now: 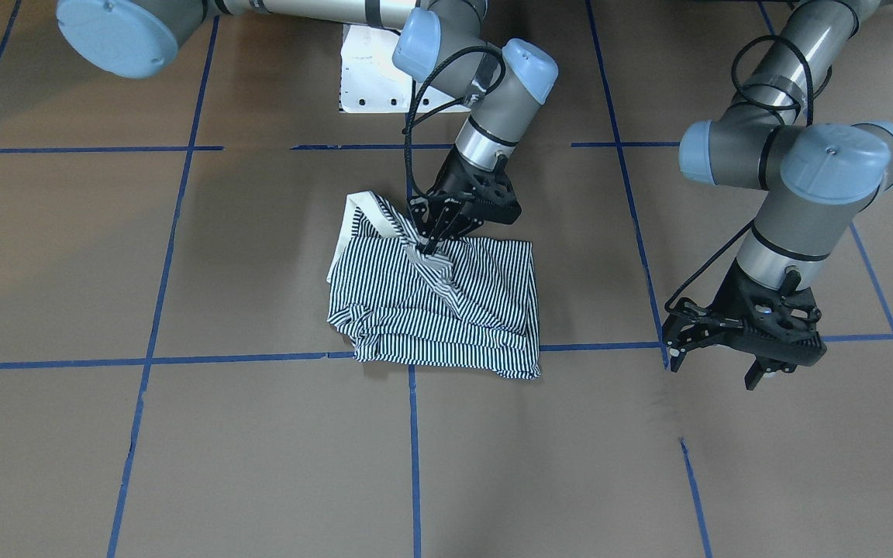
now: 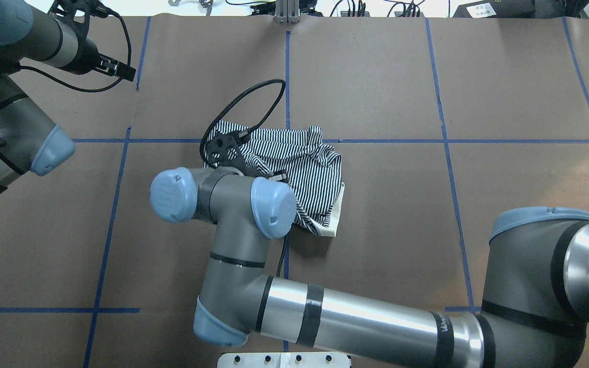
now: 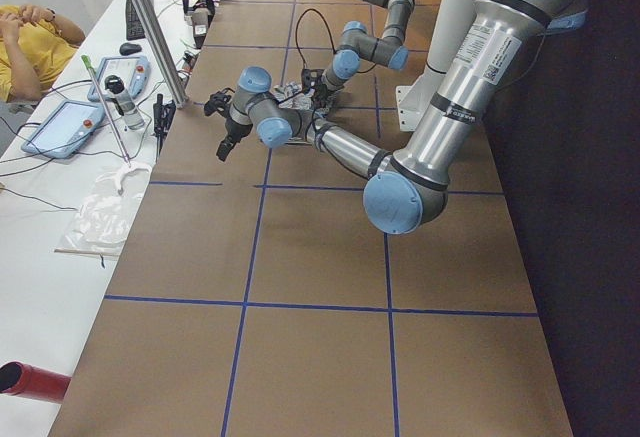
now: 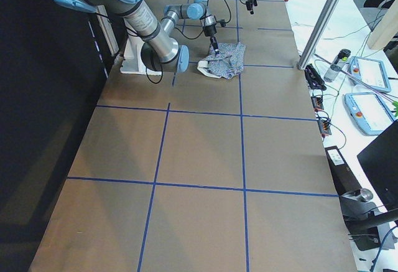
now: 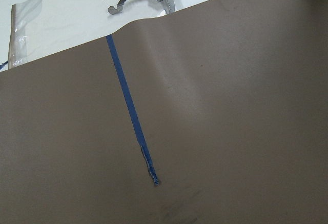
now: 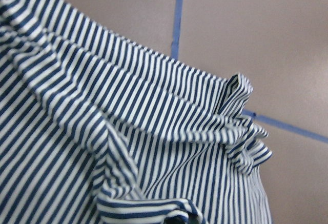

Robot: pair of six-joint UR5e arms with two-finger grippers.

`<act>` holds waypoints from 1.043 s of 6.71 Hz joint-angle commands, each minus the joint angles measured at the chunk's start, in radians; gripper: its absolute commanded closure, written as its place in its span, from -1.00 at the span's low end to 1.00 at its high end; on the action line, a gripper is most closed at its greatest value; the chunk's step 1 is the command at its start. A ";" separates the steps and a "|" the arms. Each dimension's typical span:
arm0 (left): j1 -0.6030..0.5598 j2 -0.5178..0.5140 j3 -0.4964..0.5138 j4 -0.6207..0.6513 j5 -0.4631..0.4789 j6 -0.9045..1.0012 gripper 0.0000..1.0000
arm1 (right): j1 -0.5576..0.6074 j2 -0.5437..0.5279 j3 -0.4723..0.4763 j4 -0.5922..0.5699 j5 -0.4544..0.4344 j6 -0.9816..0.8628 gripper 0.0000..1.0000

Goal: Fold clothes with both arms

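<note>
A striped polo shirt (image 1: 446,310) lies crumpled in a loose bundle near the middle of the table (image 1: 183,465), which is covered in brown paper. The bundle sits over a crossing of the blue tape lines (image 1: 245,359), with most of the fabric on the robot's side of the cross line. Its cream collar (image 1: 357,221) shows at the corner nearest the robot's base, toward the robot's right.

The right arm (image 2: 356,319) reaches in over the shirt. The right gripper (image 1: 431,248) points down into the cloth close to the collar, its fingers pressed together on a raised fold of striped fabric. Creases run out from that pinch across the bundle. The right wrist view shows only bunched stripes with a bit of tape and paper beyond them.

The left gripper (image 1: 716,369) hangs above bare paper on the robot's left, well apart from the shirt, with its fingers spread. The left wrist view shows plain brown paper and one strip of tape, with the table's far edge at the top.
</note>
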 commanded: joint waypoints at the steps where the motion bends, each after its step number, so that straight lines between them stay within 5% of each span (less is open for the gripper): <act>1: 0.000 0.002 0.000 0.000 0.000 -0.031 -1.00 | 0.123 -0.021 -0.019 0.080 0.003 -0.134 1.00; 3: 0.001 0.008 -0.002 0.000 0.000 -0.057 -1.00 | 0.158 -0.027 -0.158 0.261 0.000 -0.165 1.00; 5: 0.000 0.008 -0.002 0.000 0.000 -0.067 -1.00 | 0.164 -0.029 -0.204 0.295 -0.006 -0.164 1.00; 6: 0.001 0.008 -0.003 0.000 0.000 -0.067 -1.00 | 0.166 -0.029 -0.206 0.315 -0.005 -0.162 0.54; 7: 0.000 0.008 -0.006 0.000 0.000 -0.067 -1.00 | 0.166 -0.026 -0.203 0.324 -0.005 -0.156 -0.98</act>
